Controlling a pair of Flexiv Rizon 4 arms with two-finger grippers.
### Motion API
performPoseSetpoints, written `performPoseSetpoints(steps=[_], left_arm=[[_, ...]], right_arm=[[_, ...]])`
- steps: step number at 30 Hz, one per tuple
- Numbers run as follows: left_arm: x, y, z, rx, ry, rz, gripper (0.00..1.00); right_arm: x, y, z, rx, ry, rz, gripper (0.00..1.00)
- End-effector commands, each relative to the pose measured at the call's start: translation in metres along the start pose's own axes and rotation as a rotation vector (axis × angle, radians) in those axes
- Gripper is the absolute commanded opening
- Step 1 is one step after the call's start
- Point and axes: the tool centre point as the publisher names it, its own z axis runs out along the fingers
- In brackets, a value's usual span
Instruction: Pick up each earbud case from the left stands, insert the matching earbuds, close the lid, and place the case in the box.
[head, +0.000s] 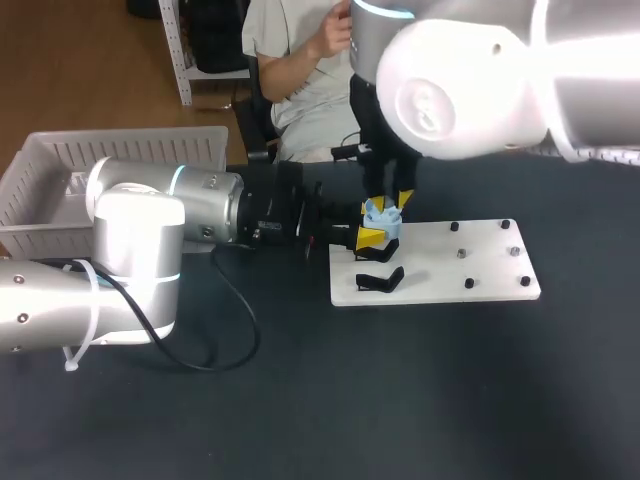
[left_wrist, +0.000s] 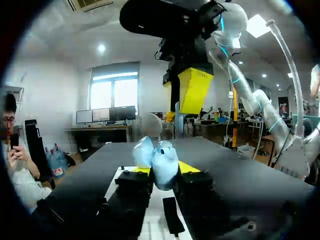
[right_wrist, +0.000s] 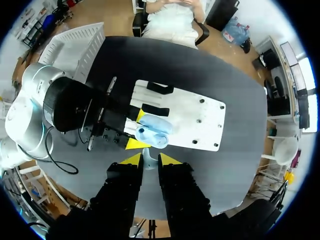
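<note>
A light blue earbud case (head: 381, 215) with its lid up is held just above the left end of the white stand board (head: 470, 268). My left gripper (head: 374, 234) is shut on it from both sides; in the left wrist view the case (left_wrist: 157, 161) sits between that gripper's (left_wrist: 163, 171) yellow tips. My right gripper (head: 388, 198) points straight down, right above the open case. In the right wrist view a small white earbud (right_wrist: 148, 151) is pinched between the right gripper's (right_wrist: 150, 159) tips, directly over the case (right_wrist: 155, 129).
A black stand (head: 381, 280) lies on the board next to the held case, and small dark pegs (head: 461, 253) dot the board's right half. A white slatted basket (head: 60, 190) sits at the table's far left. A black cable (head: 235, 330) loops on the dark tabletop.
</note>
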Motion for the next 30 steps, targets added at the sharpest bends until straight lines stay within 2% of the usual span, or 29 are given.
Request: performPoseSetpoints(steps=[1, 30], left_arm=[[0.000, 0.000, 0.001, -0.003, 0.001, 0.001, 0.00], [0.000, 0.000, 0.001, -0.003, 0.001, 0.001, 0.00]], right_arm=[[-0.006, 0.004, 0.004, 0.008, 0.013, -0.006, 0.00], [-0.008, 0.005, 0.019, 0.027, -0.025, -0.059, 0.00]])
